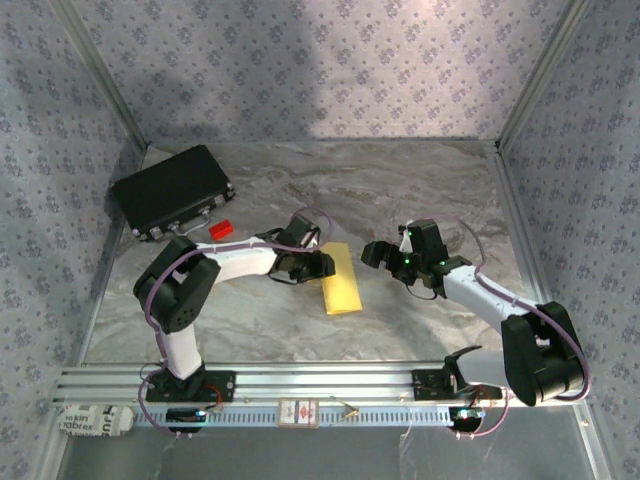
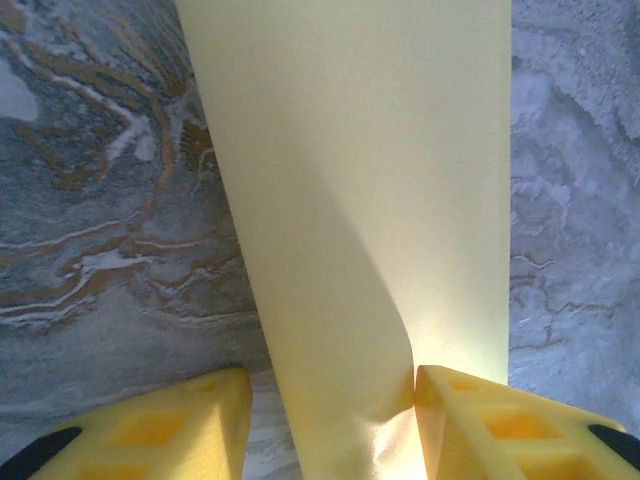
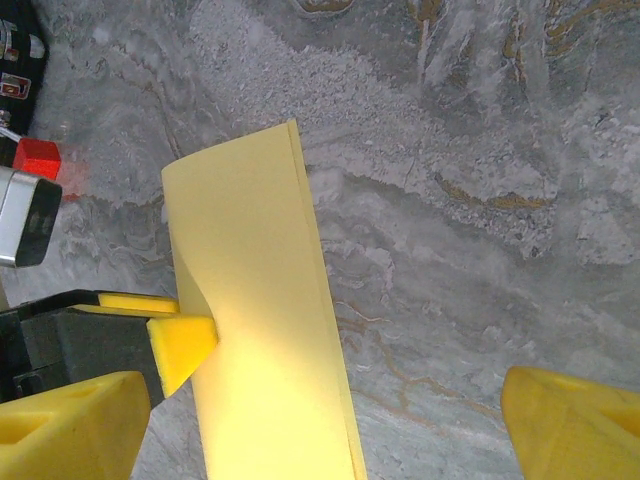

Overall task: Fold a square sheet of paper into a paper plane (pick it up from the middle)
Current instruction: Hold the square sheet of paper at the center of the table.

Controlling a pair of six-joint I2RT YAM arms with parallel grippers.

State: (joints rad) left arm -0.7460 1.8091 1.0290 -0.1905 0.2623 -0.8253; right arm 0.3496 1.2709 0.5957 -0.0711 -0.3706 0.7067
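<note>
The yellow sheet of paper (image 1: 340, 280) lies mid-table, doubled over into a narrow strip, with its two layers meeting along the right edge (image 3: 320, 300). Its left side is a soft, rounded bend rather than a sharp crease. My left gripper (image 1: 322, 265) stands open at that bend. In the left wrist view the paper (image 2: 350, 200) runs between the yellow fingers; the right finger (image 2: 440, 400) touches the bend and the left finger stands apart. My right gripper (image 1: 378, 252) hovers just right of the strip, wide open (image 3: 320, 430), holding nothing. No pointed dart shape shows.
A black case (image 1: 172, 188) sits at the back left, with a small red block (image 1: 221, 230) just in front of it, also visible in the right wrist view (image 3: 40, 158). Patterned walls close in three sides. An aluminium rail (image 1: 330, 385) runs along the near edge.
</note>
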